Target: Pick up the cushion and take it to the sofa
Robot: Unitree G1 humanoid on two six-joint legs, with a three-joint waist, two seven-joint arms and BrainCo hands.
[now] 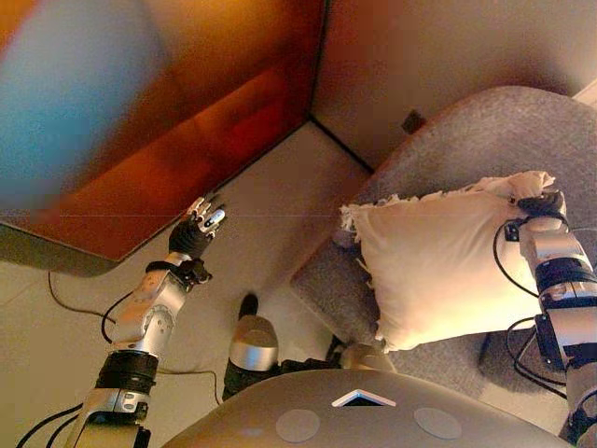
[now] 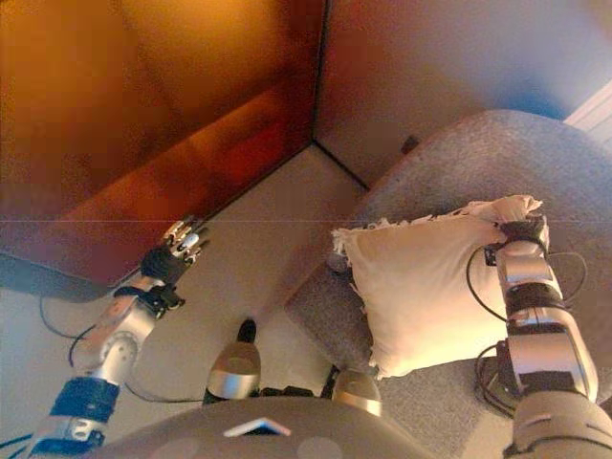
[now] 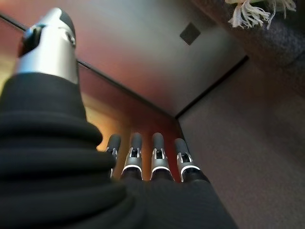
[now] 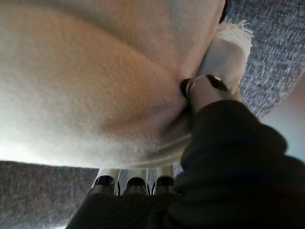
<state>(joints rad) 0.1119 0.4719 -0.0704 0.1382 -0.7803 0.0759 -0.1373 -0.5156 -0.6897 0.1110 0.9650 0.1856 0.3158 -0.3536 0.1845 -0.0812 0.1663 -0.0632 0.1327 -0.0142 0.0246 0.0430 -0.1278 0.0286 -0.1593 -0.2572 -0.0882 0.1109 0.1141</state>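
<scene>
A cream cushion (image 1: pixel 438 261) with fringed edges rests tilted on the grey upholstered sofa (image 1: pixel 522 131). My right hand (image 1: pixel 541 210) is shut on its far upper corner. In the right wrist view the thumb (image 4: pixel 205 90) presses into the cushion (image 4: pixel 95 81) and the fingers (image 4: pixel 136 183) lie under it, with the grey sofa fabric (image 4: pixel 271 47) behind. My left hand (image 1: pixel 196 233) is open and empty, held out over the floor to the left. Its straight fingers (image 3: pixel 157 157) show in the left wrist view, with the cushion's fringe (image 3: pixel 252 12) at the edge.
A large orange-brown wooden cabinet (image 1: pixel 140 140) stands at the left, close to my left hand. A wall with a small dark plate (image 1: pixel 412 121) meets it in a corner behind the sofa. Beige floor (image 1: pixel 280 215) lies between the cabinet and the sofa.
</scene>
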